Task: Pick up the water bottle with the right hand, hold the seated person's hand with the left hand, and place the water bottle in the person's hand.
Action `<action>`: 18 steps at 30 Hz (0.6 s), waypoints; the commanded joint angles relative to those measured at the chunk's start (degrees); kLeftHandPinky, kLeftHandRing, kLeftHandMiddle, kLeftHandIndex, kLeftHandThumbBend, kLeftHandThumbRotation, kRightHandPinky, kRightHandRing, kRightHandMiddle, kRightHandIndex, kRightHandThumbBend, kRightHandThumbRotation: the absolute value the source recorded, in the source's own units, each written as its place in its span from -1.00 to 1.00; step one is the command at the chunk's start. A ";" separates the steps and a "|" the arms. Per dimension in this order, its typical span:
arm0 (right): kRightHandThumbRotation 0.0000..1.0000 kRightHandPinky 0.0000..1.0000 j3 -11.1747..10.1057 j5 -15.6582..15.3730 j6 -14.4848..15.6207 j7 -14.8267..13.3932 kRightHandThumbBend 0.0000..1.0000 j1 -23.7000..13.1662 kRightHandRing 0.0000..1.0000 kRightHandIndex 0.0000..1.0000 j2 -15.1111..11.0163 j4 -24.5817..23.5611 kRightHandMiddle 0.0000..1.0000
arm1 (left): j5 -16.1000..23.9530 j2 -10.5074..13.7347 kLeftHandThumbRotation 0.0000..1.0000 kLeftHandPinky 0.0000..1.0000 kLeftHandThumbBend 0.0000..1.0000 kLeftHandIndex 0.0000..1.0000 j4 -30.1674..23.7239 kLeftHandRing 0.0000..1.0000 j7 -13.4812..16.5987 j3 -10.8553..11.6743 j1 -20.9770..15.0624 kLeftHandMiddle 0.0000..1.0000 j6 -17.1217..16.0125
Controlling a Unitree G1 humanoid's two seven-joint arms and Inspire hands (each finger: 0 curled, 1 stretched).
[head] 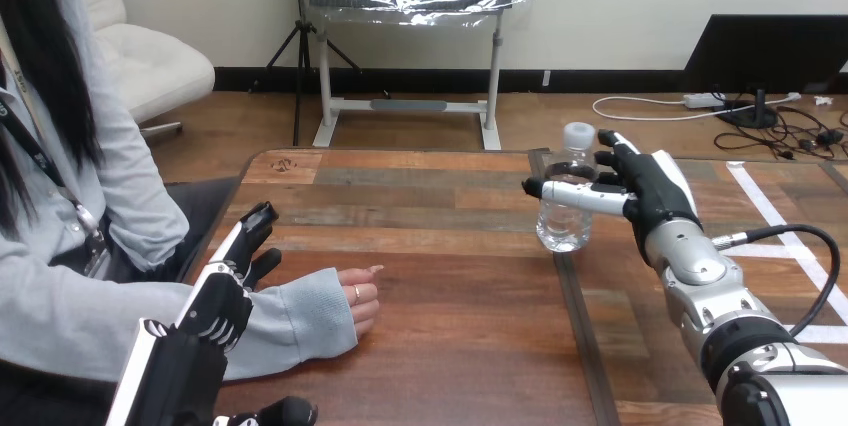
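A small clear water bottle (566, 196) with a white cap stands upright on the wooden table (440, 346), right of centre. My right hand (645, 186) is open round it from the right, thumb across its front and fingers behind. The person's hand (360, 301) rests loosely curled on the table at centre left, its light sleeve running back toward the left edge. My left hand (235, 261) hovers over that sleeve near the forearm, fingers straight and pointing away from me; it does not grip the arm.
The person sits at the table's left side. A dark seam (575, 326) runs front to back through the tabletop under the bottle. White tape lines (775, 216) mark the table's far right part.
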 commanded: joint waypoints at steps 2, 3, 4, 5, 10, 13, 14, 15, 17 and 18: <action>-0.47 0.69 1.33 -1.20 0.05 -0.87 0.85 -6.12 0.88 0.95 0.02 0.41 0.90 | -0.14 -0.67 0.22 0.85 1.00 0.84 -1.69 0.95 0.36 -0.44 -1.68 0.95 -1.42; -0.46 0.69 1.34 -1.22 0.04 -0.87 0.86 -6.11 0.88 0.95 0.02 0.41 0.90 | -0.20 -0.72 0.22 0.85 1.00 0.84 -1.63 0.95 0.35 -0.47 -1.69 0.95 -1.48; -0.45 0.69 1.51 -1.38 0.00 -1.01 0.88 -6.10 0.88 0.95 0.02 0.41 0.90 | -0.15 -0.84 0.22 0.85 1.00 0.84 -1.43 0.95 0.39 -0.45 -1.74 0.94 -1.76; -0.45 0.68 1.65 -1.50 -0.03 -1.11 0.89 -6.09 0.87 0.94 0.02 0.41 0.89 | -0.08 -0.92 0.22 0.85 1.00 0.84 -1.31 0.94 0.42 -0.44 -1.78 0.94 -1.94; -0.41 0.60 3.04 -2.83 -0.05 -2.25 0.94 -6.15 0.82 0.91 -0.01 0.39 0.84 | -0.14 -0.92 0.22 0.84 1.00 0.83 -1.13 0.93 0.31 -0.58 -1.69 0.93 -2.08; -0.42 0.55 3.71 -3.48 0.21 -2.84 0.94 -6.17 0.77 0.88 -0.04 0.42 0.81 | -0.21 -0.93 0.21 0.84 1.00 0.83 -1.03 0.93 0.19 -0.69 -1.65 0.94 -2.20; -0.43 0.53 3.83 -3.63 0.30 -3.01 0.94 -6.16 0.75 0.87 -0.04 0.44 0.79 | -0.19 -0.96 0.21 0.84 1.00 0.83 -0.94 0.93 0.19 -0.68 -1.67 0.94 -2.31; -0.44 0.52 3.92 -3.73 0.36 -3.13 0.93 -6.16 0.73 0.85 -0.03 0.45 0.78 | -0.19 -0.97 0.20 0.84 1.00 0.83 -0.87 0.93 0.18 -0.67 -1.70 0.93 -2.38; -0.47 0.49 3.57 -3.30 0.33 -3.18 0.93 -6.11 0.70 0.83 0.11 0.45 0.75 | -0.23 -1.04 0.20 0.84 1.00 0.83 -0.64 0.93 0.14 -0.68 -1.84 0.93 -2.66; -0.51 0.47 3.48 -3.14 0.32 -3.19 0.92 -6.09 0.66 0.81 0.15 0.45 0.73 | -0.25 -1.06 0.20 0.84 1.00 0.83 -0.58 0.92 0.13 -0.68 -1.88 0.93 -2.74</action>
